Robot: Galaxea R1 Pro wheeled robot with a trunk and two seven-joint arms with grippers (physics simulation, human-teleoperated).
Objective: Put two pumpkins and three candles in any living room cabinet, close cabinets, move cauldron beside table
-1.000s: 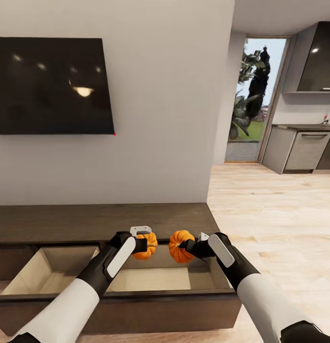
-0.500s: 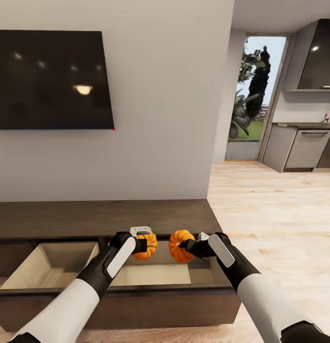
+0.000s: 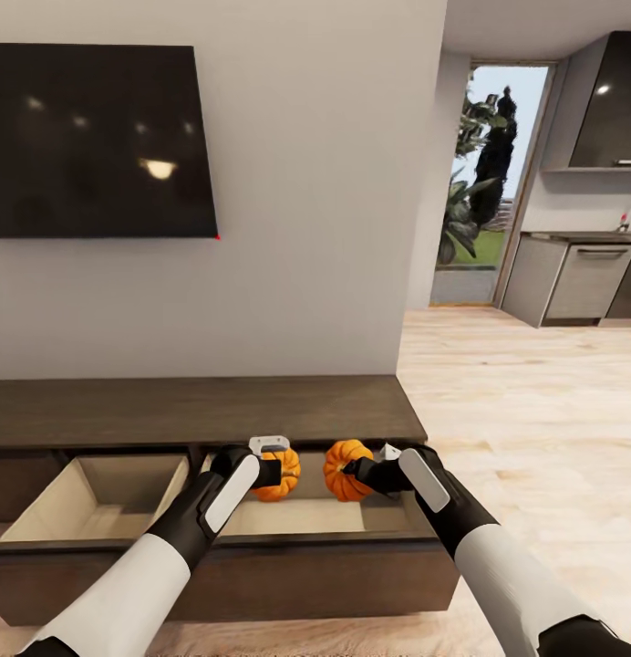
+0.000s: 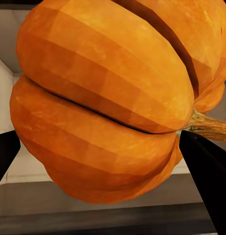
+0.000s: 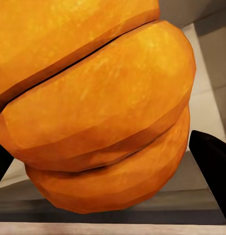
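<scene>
Two orange ribbed pumpkins hang side by side over the open right drawer (image 3: 306,522) of the long dark brown cabinet (image 3: 197,411). My left gripper (image 3: 274,471) is shut on the left pumpkin (image 3: 284,474); up close this pumpkin (image 4: 108,107) sits between dark fingers (image 4: 211,181). My right gripper (image 3: 359,472) is shut on the right pumpkin (image 3: 341,470), seen large as a pumpkin (image 5: 103,112) between two dark fingers. Both pumpkins are level with the cabinet's top edge, above the drawer's pale floor. The candles, cauldron and table are out of view.
A second drawer (image 3: 97,500) stands open to the left, pale inside. A black TV (image 3: 97,141) hangs on the wall above the cabinet. Wooden floor (image 3: 534,411) stretches to the right toward kitchen units (image 3: 580,283) and a glass door (image 3: 484,182).
The whole picture has shifted upward, so the camera moved. Relative to the cabinet's top, both held pumpkins sit slightly lower, nearer the open drawer. Both grips are unchanged.
</scene>
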